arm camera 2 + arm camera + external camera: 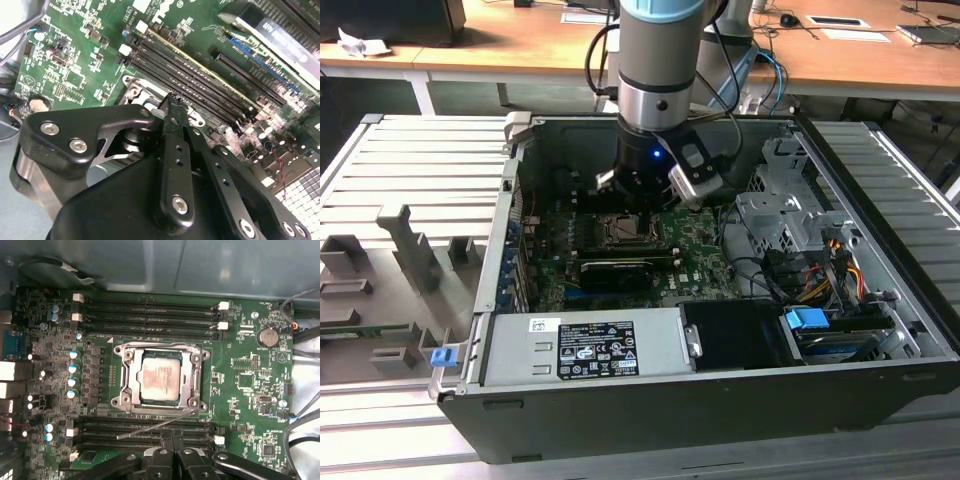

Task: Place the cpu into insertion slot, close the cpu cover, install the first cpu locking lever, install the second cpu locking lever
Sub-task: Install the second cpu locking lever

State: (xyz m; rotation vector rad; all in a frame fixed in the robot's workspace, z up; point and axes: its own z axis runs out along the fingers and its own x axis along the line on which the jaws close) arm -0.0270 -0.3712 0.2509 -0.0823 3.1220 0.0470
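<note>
The gripper (pixel 172 450) sits fingers together, holding nothing, just off the socket's edge, with the cpu (pixel 160 376) seated, cover (pixel 196 382) down, and a loose lever (pixel 160 426) slanting between them.

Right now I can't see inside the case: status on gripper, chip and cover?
Gripper over the motherboard, fingers together, holding nothing. Chip seated in socket, cover down around it. One thin lever sticking out loose beside the socket.
</note>
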